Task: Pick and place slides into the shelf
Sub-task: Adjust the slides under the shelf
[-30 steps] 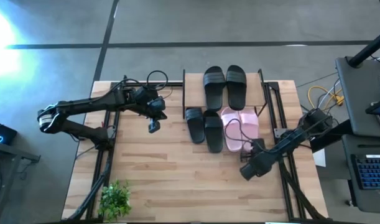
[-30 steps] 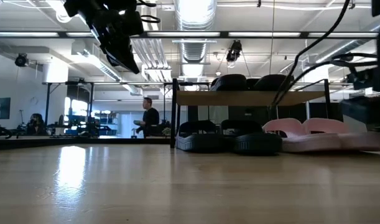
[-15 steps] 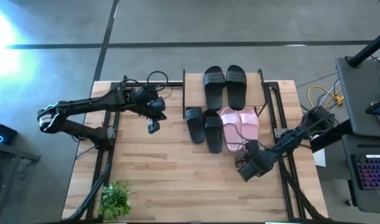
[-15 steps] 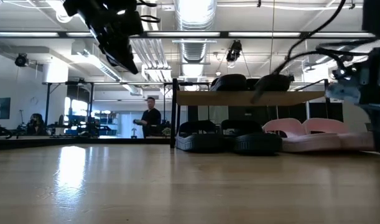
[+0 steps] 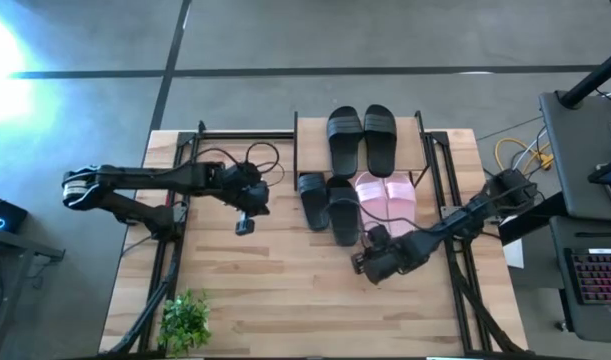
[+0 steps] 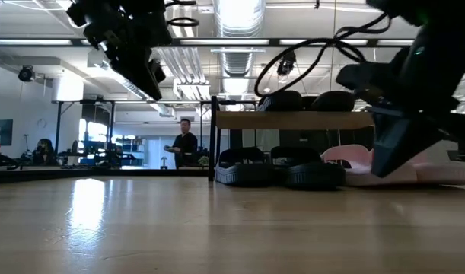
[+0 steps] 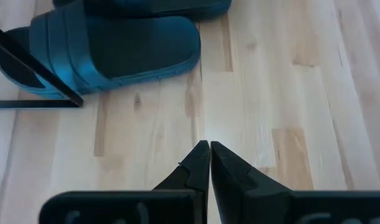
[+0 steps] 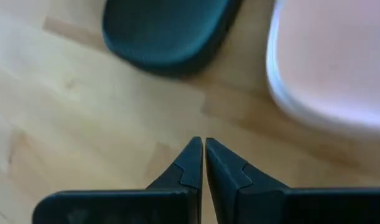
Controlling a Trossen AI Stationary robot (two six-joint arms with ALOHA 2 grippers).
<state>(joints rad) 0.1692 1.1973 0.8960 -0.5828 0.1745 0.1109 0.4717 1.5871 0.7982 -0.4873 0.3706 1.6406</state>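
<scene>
- The tabletop [image 5: 285, 290] carries the shelf [image 5: 310, 150] at its far edge, midway between the two arms.
- Two black slides [image 5: 362, 138] lie side by side on the shelf's top plank. Two more black slides [image 5: 328, 204] and the pale pink slides [image 5: 387, 200] sit on the tabletop at the shelf's front, partly beneath the plank.
- The right end effector [image 5: 362, 264] is clenched with nothing between its fingers. It hangs over bare wood just in front of the rightmost lower black slide and the pink pair, touching neither.
- The left end effector [image 5: 244, 225] is likewise clenched on nothing. It sits to the left of the lower black slides, near them but apart.
</scene>
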